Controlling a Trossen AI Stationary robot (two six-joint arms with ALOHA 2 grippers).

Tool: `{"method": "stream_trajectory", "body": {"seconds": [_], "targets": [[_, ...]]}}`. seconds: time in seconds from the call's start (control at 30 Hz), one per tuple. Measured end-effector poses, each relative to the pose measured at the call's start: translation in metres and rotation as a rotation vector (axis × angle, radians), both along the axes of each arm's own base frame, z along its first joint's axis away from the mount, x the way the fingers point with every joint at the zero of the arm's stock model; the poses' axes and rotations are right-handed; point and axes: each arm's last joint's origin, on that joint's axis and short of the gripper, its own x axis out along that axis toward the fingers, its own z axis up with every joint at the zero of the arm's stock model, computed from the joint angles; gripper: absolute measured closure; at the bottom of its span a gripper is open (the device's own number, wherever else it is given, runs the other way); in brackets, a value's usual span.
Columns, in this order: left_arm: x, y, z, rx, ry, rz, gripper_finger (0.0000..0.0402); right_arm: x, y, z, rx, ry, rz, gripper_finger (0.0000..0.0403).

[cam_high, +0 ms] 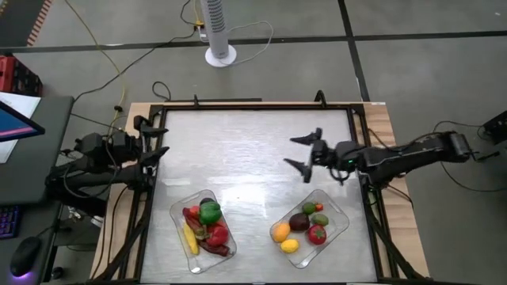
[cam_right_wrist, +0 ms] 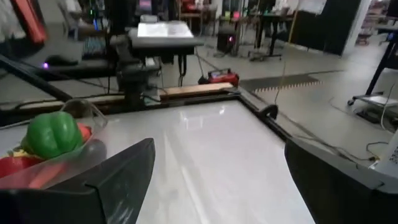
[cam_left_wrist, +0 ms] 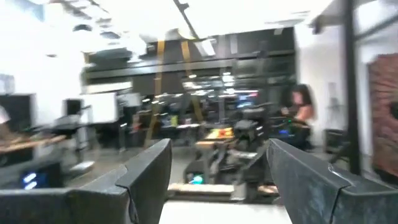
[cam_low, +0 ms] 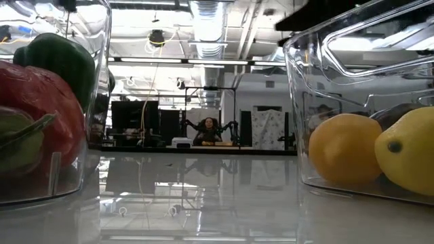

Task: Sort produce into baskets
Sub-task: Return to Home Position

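Two clear baskets sit on the white tabletop (cam_high: 238,150), toward the edge nearest the low camera and well apart from each other. All the produce in view lies inside them. The left basket (cam_high: 175,212), on the left arm's side, holds a green pepper (cam_high: 210,211) on top of red pieces (cam_high: 215,236), with a yellow corn cob (cam_high: 190,237) along one wall. The right basket (cam_high: 339,212) holds an orange piece (cam_high: 280,232), a yellow piece (cam_high: 290,246), a dark purple piece (cam_high: 299,222), a red piece (cam_high: 317,234) and a small green one (cam_high: 320,219). In the low view the pepper and a red piece press against the left basket's clear wall, and the orange and yellow pieces lie touching in the right one. The right end effector (cam_high: 303,154) hangs over the bare tabletop just beyond the right basket, its fingers spread wide and holding nothing. The left end effector (cam_high: 158,141) sits at the tabletop's left edge, well apart from both baskets, also open and empty.
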Motion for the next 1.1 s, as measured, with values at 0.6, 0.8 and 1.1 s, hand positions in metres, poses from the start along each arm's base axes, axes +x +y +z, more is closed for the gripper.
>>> {"method": "stream_trajectory", "body": {"seconds": [0.6, 0.8, 1.1], "targets": [[0.005, 0.006, -0.046, -0.139, 0.162, 0.144, 0.015, -0.113, -0.014, -0.006, -0.125, -0.37, -0.079, 0.0019], [0.022, 0.009, -0.077, -0.156, 0.174, 0.165, 0.015, -0.128, -0.017, -0.019, -0.134, -0.475, -0.126, 0.0019], [0.036, 0.01, -0.114, -0.243, 0.189, 0.117, 0.015, -0.132, -0.016, -0.044, -0.172, -0.573, -0.133, 0.0019]]}}
